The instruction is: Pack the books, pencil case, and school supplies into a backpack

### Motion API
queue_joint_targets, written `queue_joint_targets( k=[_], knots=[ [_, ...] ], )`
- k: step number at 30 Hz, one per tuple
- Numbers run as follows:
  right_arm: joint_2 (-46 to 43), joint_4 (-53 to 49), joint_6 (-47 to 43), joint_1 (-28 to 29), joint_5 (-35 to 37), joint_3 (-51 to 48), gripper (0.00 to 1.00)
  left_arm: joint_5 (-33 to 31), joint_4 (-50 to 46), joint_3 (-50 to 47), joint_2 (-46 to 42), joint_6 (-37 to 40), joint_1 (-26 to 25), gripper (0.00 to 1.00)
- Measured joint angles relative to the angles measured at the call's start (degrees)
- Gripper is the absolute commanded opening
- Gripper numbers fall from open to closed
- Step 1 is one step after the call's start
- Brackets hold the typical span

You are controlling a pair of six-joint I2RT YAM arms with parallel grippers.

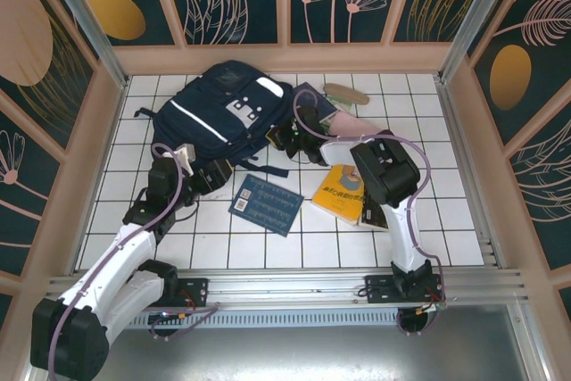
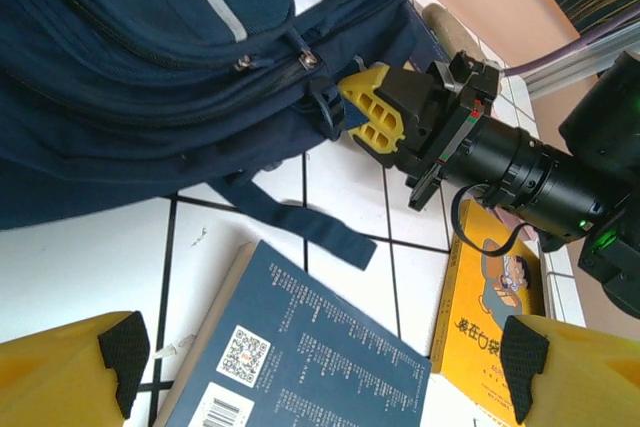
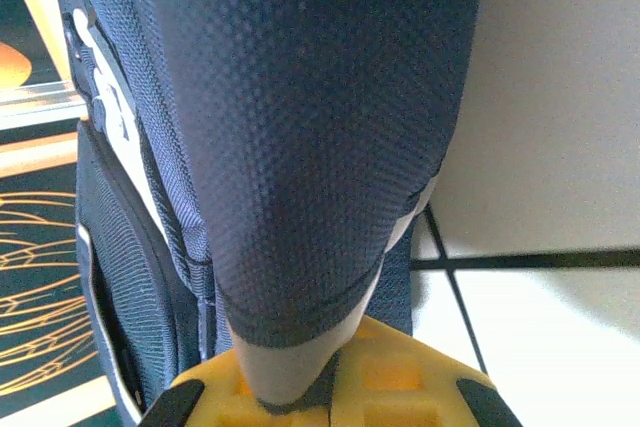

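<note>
**Inspector:** State of the right gripper (image 1: pixel 287 138)?

**Assistant:** Closed tight on a navy band of the backpack (image 1: pixel 223 109), at the bag's near right edge, close by a zip. The wrist view shows the fabric pinched between the yellow fingers (image 3: pixel 410 387). Strap or flap, I cannot tell.

**Inspector:** And the left gripper (image 1: pixel 212 172)?

**Assistant:** Wide open, holding nothing. It hovers well above the tiles, just in front of the bag.

**Inspector:** Nearest item for packing?

**Assistant:** The blue book (image 1: pixel 266 204), flat on the tiles just ahead of the open left fingers. Its long axis runs across the table, dipping toward the right arm, and it sits slantwise to the line between those fingers. The yellow book (image 1: pixel 343 194) lies beside it, under the right arm. The pink pencil case (image 1: pixel 352 127) sits beyond that.

**Inspector:** Assessment?

**Assistant:** The left arm is nearer the blue book. No opening in the bag is visible. In my judgement, the right arm must pull the bag open before anything goes in.
</note>
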Motion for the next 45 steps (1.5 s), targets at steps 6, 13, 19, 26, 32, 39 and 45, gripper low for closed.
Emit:
queue_joint_targets(
  k=[6, 13, 19, 26, 32, 39, 45],
  knots=[
    [-0.02, 1.20, 3.98, 0.66, -0.20, 0.02, 0.00, -1.46, 0.26, -1.81, -0.63, -1.88, -0.44, 0.92],
    [-0.07, 1.25, 7.06, 0.68, -0.72, 1.14, 0.00, -1.95, 1.55, -1.81, -0.20, -3.43, -0.44, 0.94],
    [-0.96, 1.40, 9.46, 0.70, -0.70, 1.11, 0.00, -2.10, 2.49, -1.84, 0.81, -5.64, -0.44, 0.95],
    [-1.42, 2.91, 13.25, 0.87, -0.72, 1.11, 0.00, -1.57, 5.22, -2.45, 4.57, -6.23, -0.44, 0.94],
    [-1.79, 2.32, 14.47, 0.98, -0.70, 1.88, 0.00, 0.52, 8.35, -2.49, 8.17, -5.97, -0.44, 0.98],
    [-2.64, 0.33, 15.32, 1.07, -0.74, 4.61, 0.00, 0.90, 9.16, -2.47, 4.31, -6.29, -0.44, 0.99],
    [-2.97, 1.73, 17.92, 1.09, -1.18, 4.83, 0.00, 0.70, 11.30, -2.47, 5.31, -6.51, -0.44, 0.97]
  ],
)
